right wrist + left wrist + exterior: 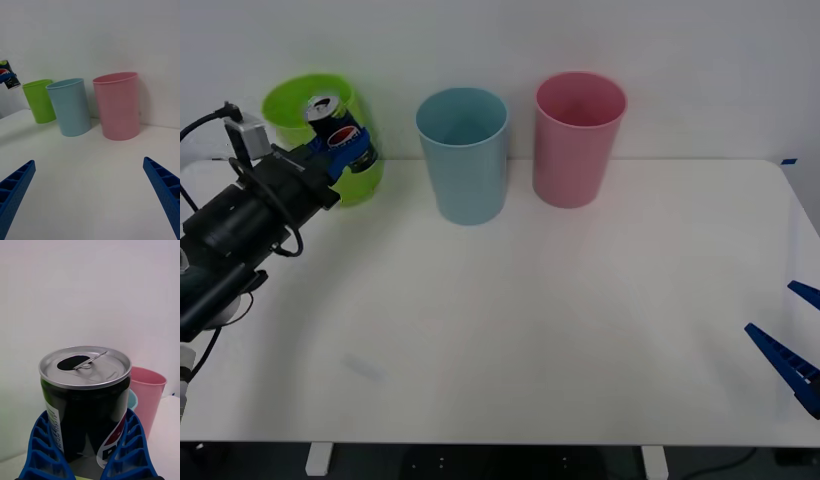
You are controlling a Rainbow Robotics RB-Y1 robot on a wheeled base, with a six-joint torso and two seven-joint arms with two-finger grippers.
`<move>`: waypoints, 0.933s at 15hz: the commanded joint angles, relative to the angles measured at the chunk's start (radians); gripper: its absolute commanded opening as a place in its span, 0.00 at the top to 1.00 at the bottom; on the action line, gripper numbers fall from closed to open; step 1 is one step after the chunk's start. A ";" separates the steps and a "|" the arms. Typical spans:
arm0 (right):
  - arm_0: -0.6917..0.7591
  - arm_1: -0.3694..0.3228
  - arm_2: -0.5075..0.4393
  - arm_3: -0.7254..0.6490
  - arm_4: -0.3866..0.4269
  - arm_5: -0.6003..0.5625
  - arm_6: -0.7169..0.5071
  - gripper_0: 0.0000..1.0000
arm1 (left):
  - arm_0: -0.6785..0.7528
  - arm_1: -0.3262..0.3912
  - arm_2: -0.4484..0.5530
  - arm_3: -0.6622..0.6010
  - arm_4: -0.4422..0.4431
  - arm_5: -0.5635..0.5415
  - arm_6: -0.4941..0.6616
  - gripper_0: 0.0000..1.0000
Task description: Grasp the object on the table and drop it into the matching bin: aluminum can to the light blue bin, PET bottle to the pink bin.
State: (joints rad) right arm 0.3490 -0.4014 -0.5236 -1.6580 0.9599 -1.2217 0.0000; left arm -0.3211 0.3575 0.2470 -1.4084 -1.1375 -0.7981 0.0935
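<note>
We've got the aluminum can [337,128] pinched mid-body in the left end effector [348,150], lifted in front of the lime green bin [330,100]. Opened, probably light, thin-walled, so we'd squeeze gently. Right end effector [792,345] released.

I see the aluminum can [335,125], small and dark with an opened silver top, upright and lifted off the white table [510,330] at far left. The light blue bin [464,155] stands upright far-centre, the pink bin [577,138] just right of it.
</note>
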 commanded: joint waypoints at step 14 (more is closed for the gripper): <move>0.000 0.000 0.000 0.000 0.000 0.000 0.000 0.00 | -0.394 -0.066 0.000 0.246 -0.406 0.011 0.242 1.00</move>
State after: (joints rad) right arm 0.3491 -0.4014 -0.5236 -1.6580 0.9599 -1.2217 0.0000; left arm -0.6934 0.2927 0.2469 -1.1889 -1.5302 -0.7872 0.3383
